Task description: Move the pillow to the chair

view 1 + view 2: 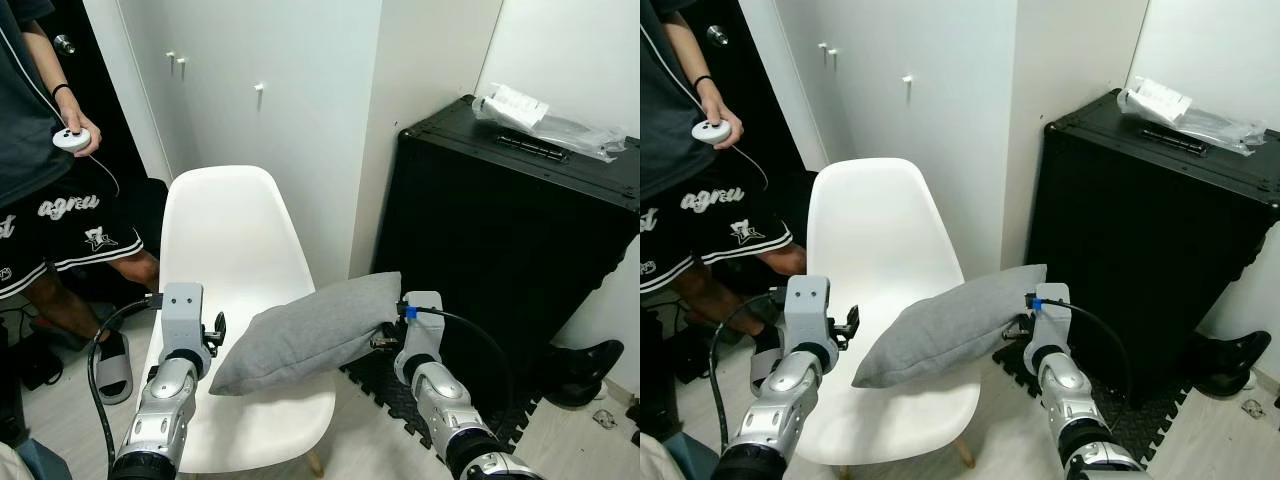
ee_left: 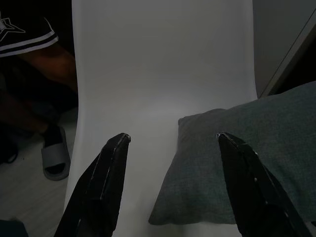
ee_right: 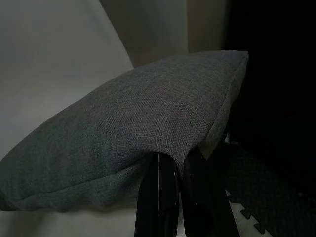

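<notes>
The grey pillow (image 1: 312, 333) lies tilted across the right side of the white chair's (image 1: 225, 240) seat, its near-left corner low on the seat and its far-right end raised past the seat's right edge. The right gripper (image 3: 180, 170) holds that raised end — its jaws are pressed together on a fold of the fabric at the pillow's underside, as the right wrist view shows. The left gripper (image 2: 173, 140) hovers over the near-left part of the seat, jaws spread wide, with the pillow's near-left corner lying between the 2 fingers (image 2: 111, 168) and nearer the left one; whether the right finger touches the fabric cannot be told.

The chair stands with its back toward a white wall with small knobs (image 1: 258, 88). To its right stands a large black case (image 1: 510, 220) — on its top lies a clear plastic bag (image 1: 545, 120) with white contents. Dark foam floor tiles (image 1: 385, 385) lie at the foot of the case, and a black shoe (image 1: 585, 365) sits on the floor at the far right.

At the left a person in black shorts (image 1: 55, 225) stands beside the chair, one hand (image 1: 80, 130) holding a small white controller (image 1: 70, 140) on a cord. A grey slipper (image 1: 115, 365) is on the person's foot near the chair's left side.
</notes>
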Tool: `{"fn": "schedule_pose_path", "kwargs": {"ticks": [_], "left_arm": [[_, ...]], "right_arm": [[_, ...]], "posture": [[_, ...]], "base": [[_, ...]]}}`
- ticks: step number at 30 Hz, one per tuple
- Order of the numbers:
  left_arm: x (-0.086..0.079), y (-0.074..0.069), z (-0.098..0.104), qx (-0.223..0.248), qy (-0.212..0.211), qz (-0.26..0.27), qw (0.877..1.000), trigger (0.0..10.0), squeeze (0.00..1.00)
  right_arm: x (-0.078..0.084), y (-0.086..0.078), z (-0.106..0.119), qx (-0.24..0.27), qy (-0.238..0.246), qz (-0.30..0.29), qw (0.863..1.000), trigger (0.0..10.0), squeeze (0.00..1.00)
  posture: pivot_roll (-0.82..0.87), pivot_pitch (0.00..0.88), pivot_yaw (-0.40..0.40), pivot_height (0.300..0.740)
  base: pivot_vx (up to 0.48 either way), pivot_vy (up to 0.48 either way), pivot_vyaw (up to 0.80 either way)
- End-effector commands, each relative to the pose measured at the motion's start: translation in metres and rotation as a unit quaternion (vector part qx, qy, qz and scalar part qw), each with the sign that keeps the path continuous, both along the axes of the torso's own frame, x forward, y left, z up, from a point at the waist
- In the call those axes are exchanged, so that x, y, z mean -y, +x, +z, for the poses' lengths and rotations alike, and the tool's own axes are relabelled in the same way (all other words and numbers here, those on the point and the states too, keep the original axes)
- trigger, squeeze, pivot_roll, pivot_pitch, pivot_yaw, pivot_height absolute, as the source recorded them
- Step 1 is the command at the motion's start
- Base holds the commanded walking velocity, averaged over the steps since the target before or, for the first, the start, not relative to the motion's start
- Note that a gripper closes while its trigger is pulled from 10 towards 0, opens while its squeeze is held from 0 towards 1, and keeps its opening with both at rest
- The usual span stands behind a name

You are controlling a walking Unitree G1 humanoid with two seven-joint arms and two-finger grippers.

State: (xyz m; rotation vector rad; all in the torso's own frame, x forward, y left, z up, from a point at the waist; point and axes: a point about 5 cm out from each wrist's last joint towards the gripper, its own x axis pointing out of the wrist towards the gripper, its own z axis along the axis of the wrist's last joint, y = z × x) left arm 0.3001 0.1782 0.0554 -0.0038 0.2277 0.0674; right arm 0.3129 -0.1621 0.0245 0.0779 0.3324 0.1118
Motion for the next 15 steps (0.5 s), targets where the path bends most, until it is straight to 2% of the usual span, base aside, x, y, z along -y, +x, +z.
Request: {"fn": "schedule_pose_path", "kwargs": {"ticks": [1,15], "left_arm": [[0.0006,0.0006,-0.0026,-0.008,0.005,-0.005,1.000,10.0,0.00],[0.0034,-0.0022,-0.0045,-0.011,0.002,-0.004,1.000,10.0,0.00]], "right_arm": [[0.0024,0.0000,0.0008,0.007,-0.001,-0.006,1.000,10.0,0.00],[0.0102,-0.0062,-0.0077,-0.019,-0.017,-0.019,0.999,10.0,0.00]], "posture": [[0.01,0.018,-0.005,0.740],[0.01,0.049,-0.009,0.740]], "base": [[0.000,0.000,-0.41],[0.000,0.000,-0.80]]}}
